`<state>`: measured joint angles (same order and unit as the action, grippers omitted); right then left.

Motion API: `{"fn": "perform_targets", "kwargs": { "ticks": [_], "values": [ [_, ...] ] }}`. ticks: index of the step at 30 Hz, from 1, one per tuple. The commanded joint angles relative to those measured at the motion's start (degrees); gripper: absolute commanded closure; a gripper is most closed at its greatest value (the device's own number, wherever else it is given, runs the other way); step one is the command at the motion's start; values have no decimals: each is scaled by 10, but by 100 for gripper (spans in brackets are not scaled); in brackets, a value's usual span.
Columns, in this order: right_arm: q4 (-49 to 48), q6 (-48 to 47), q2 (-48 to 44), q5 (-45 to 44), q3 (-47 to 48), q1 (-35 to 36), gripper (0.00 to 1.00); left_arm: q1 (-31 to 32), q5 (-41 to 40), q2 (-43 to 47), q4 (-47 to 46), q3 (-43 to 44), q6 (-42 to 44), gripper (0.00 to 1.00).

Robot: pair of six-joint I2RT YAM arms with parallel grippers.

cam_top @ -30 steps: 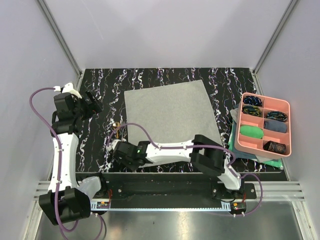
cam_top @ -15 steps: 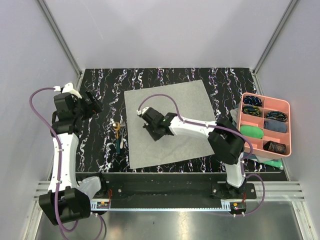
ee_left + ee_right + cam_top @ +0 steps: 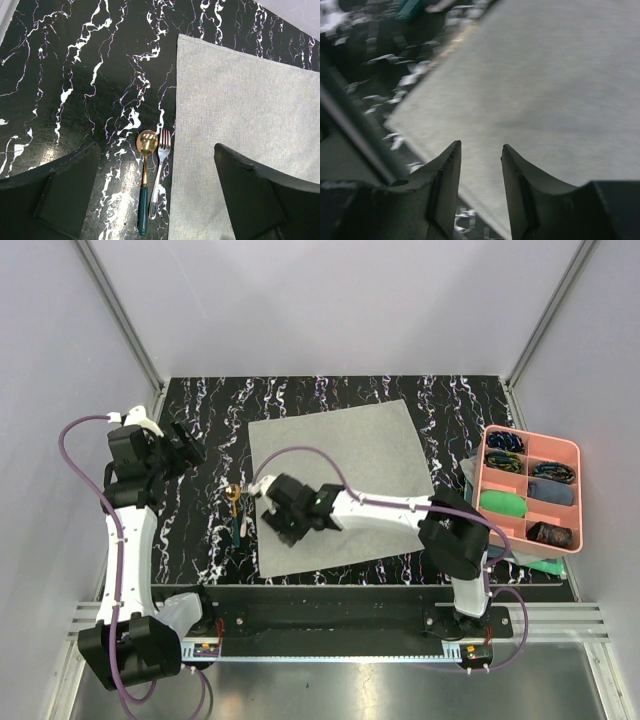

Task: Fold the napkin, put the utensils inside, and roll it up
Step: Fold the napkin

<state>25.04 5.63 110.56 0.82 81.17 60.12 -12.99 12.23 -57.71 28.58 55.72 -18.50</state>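
Our right arm reaches from its base low across the napkin (image 3: 350, 465), forearm nearly level, and the right gripper (image 3: 278, 516) hangs over the napkin's near-left corner. In the right wrist view, the right gripper (image 3: 480, 145) has its fingers a narrow gap apart with nothing between them, above the napkin (image 3: 545, 75). Our left arm stands upright, well to the left of the napkin, and the left gripper (image 3: 186, 448) has its dark pads spread wide and empty.

The napkin (image 3: 240, 120) is thin, matte grey-green cloth, a flat square lying unfolded on the black, white-veined marble table (image 3: 200, 405). Just beside its left edge lie the utensils (image 3: 235, 512), side by side: a spoon (image 3: 144, 185) with a gold bowl and teal handle, and a slim fork (image 3: 159, 175) nearest the cloth.

Half a second ago the right gripper hovered further in over the napkin; it has since moved towards the near-left corner. The left arm, napkin and utensils have not moved.
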Motion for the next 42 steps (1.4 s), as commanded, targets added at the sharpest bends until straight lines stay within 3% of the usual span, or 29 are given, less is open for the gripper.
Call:
{"fn": "perform_targets", "kwargs": {
  "ticks": [1, 9, 26, 32, 42],
  "values": [
    [-45, 32, -3, 17, 12, 68, 50, -2, 17, 8, -31, 0, -6, 1],
    [-42, 42, 58, 3, 58, 120, 40, -3, 19, 8, -32, -1, -6, 1],
    [2, 40, 118, -81, 115, 178, 41, -4, 33, 10, -35, -3, -8, 1],
    [13, 32, 137, -79, 125, 178, 46, -2, 32, 12, -35, -3, -7, 1],
    [40, 43, 159, -58, 131, 180, 44, -3, 30, 13, -35, -3, -7, 1]
  ]
}}
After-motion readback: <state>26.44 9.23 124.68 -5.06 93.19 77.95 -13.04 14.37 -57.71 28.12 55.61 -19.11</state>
